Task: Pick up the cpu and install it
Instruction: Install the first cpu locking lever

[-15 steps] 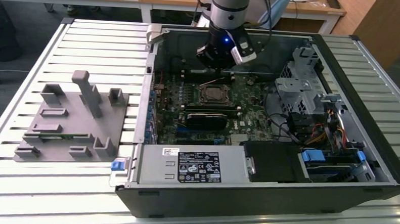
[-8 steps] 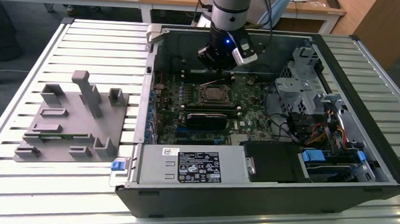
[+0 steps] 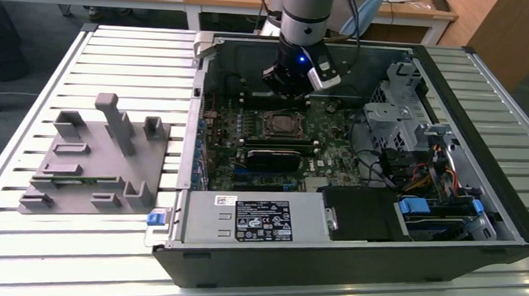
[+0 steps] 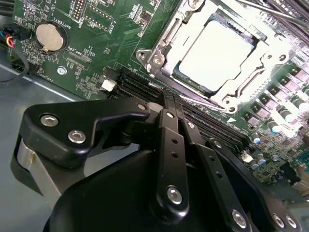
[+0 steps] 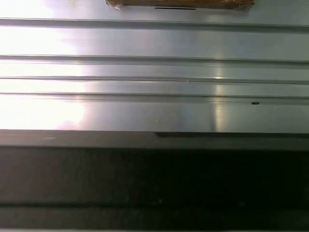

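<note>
A: Gripper [image 3: 294,89] hangs inside the open PC case [image 3: 475,217], over the back part of the motherboard [image 3: 327,147], just behind the socket as the exterior view has it. In the second wrist view the black fingers [image 4: 170,145] sit pressed together, closed, nothing between them.

B: cpu?

A: cpu [image 4: 217,55] lies flat in the socket [image 4: 164,41], pale silver-white square top, smooth w/ strong glare. Bright metal frame around it on all sides, screws at the corners. Gripper not touching it, tips near the socket's edge, above the dark RAM slots [image 4: 140,87].

B: Surfaces?

A: Board is green, dense w/ small parts; round coin cell [image 4: 50,37] well apart from the socket. Gripper links are matte black, bolted w/ silver screws. Grey plastic fixture [image 3: 94,161] sits on the ribbed aluminium table [image 3: 35,78], on the exterior view's left of the case, blocky w/ upright posts.

B: Room to move?

A: Open above the socket. Tighter to the exterior view's right: metal drive cage [image 3: 395,120] and cable bundle [image 3: 428,175]. Silver-grey PSU block [image 3: 261,218] along the near wall. First wrist view has slotted aluminium [image 5: 154,77] past a dark edge [image 5: 154,140].
</note>
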Robot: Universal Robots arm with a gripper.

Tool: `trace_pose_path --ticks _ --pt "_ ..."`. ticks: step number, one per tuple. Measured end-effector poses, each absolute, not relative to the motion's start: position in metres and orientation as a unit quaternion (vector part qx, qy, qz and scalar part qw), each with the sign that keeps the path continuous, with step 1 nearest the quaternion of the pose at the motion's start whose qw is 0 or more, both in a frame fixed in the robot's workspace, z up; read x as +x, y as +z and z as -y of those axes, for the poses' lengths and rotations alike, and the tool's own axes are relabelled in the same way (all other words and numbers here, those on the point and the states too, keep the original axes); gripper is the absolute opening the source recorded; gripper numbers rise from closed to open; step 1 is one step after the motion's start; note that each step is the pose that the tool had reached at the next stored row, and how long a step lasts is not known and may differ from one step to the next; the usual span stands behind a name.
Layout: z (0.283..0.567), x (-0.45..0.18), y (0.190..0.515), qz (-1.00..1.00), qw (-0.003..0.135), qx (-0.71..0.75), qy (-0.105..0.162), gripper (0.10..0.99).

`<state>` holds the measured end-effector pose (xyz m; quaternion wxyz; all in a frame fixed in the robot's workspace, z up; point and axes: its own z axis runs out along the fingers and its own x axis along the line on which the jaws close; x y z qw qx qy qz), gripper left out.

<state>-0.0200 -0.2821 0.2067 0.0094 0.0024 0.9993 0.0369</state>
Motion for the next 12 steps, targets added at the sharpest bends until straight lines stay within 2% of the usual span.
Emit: trace_pose_path --ticks 12 --pt "0.2821 -0.0185 0.2005 -0.999 0.009 0.002 0.036 0.106"
